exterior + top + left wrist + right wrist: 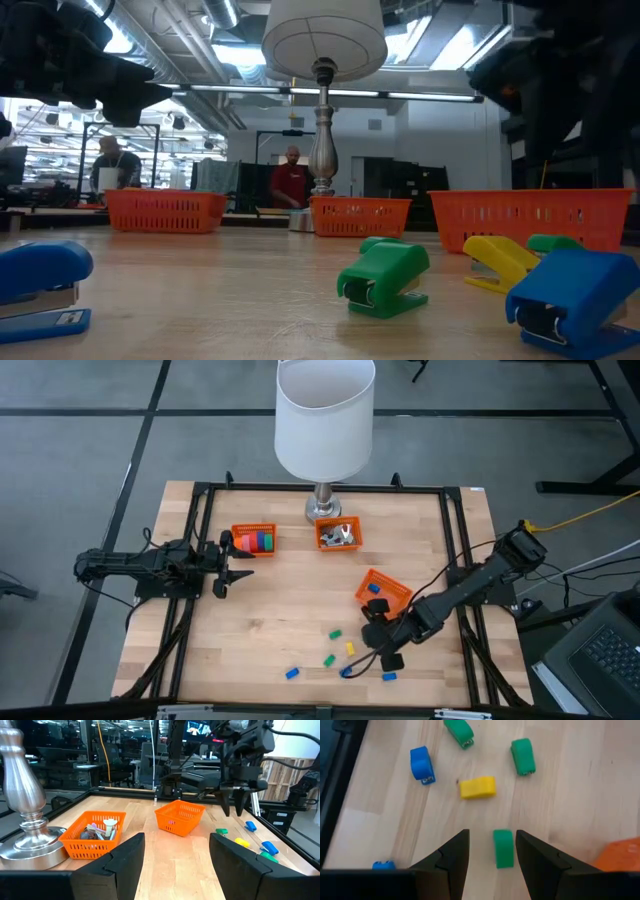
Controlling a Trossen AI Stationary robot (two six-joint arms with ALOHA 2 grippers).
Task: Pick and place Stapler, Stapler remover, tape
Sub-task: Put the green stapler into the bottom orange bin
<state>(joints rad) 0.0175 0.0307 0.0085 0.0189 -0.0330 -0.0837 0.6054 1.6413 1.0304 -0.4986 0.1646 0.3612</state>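
A: Where is the right gripper [490, 851], and what is its state?

B: Above the near-right part of the table [300, 610], over the loose staplers; its fingers stand apart and empty, with a green stapler [503, 848] lying between them on the wood; a yellow stapler [477, 787] lies just beyond.

A: And the left gripper [175, 855]?

B: Half open, holding nothing; it waits beside the tape basket [253, 539] at the far left.

A: How is the pick best done?

B: Probably by descending straight, keeping the green stapler centred between the fingers; closing across its narrow sides; lifting clear of the yellow one; then carrying it to the tilted basket [385, 590] nearby.
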